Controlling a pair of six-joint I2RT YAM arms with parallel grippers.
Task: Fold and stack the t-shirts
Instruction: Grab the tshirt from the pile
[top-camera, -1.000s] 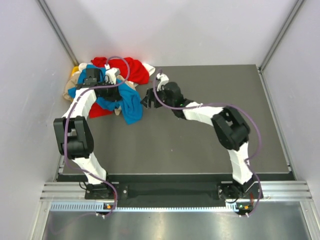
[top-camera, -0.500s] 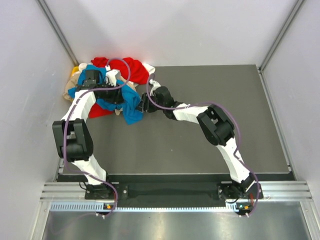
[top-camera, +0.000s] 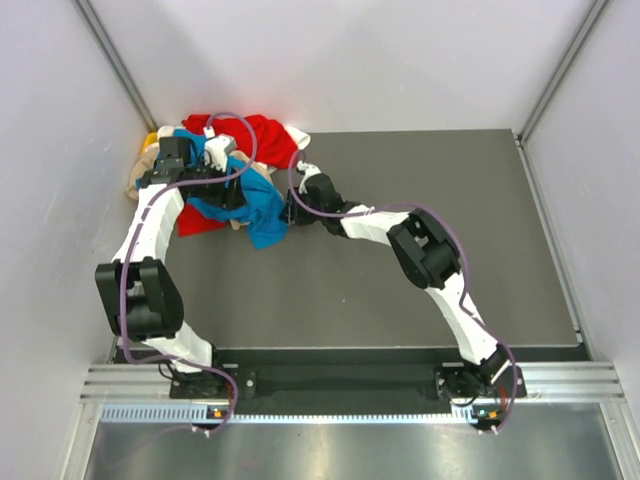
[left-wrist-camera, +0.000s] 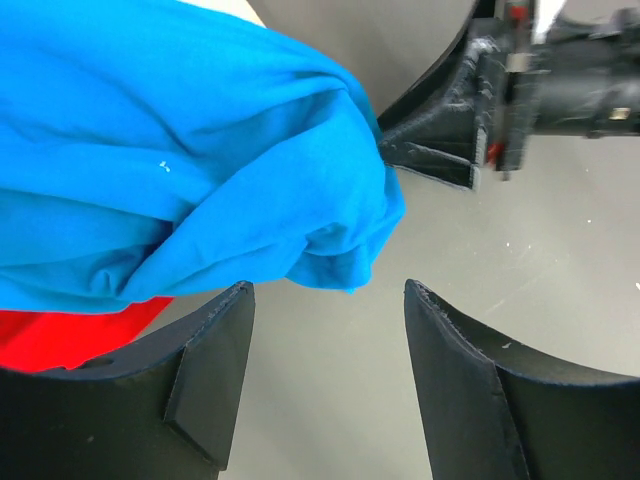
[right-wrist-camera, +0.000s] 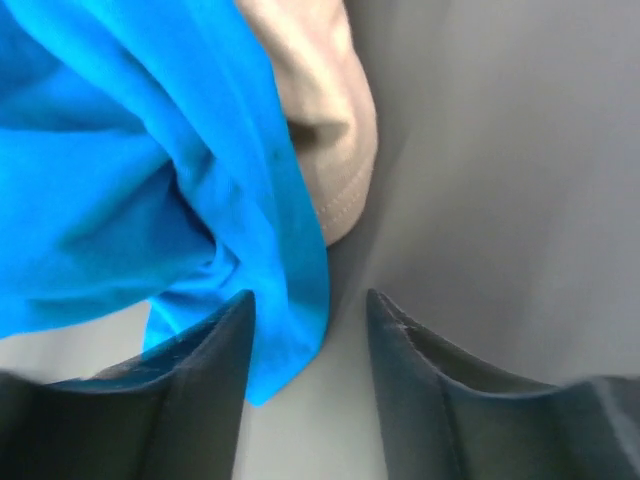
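From above, the jaws of both arms are lost among dark wrist parts, cable and cloth, so their state is read only from the wrist views. The left tool (left-wrist-camera: 328, 288) is seen with its fingers apart and nothing between them. The bunched end of the blue t-shirt (left-wrist-camera: 200, 150) lies just beyond the tips.

The right tool (right-wrist-camera: 310, 295) also stands apart. A fold of the blue cloth hangs between its fingers, against one of them, while the grey surface (right-wrist-camera: 480, 150) shows beside the other, so no clamping is seen. A beige t-shirt (right-wrist-camera: 330, 100) is visible behind this fold.

The red t-shirt (left-wrist-camera: 50, 340) is cut off in the left wrist view. Only the overhead view shows the whole heap, which is piled at the far left corner of the surface.
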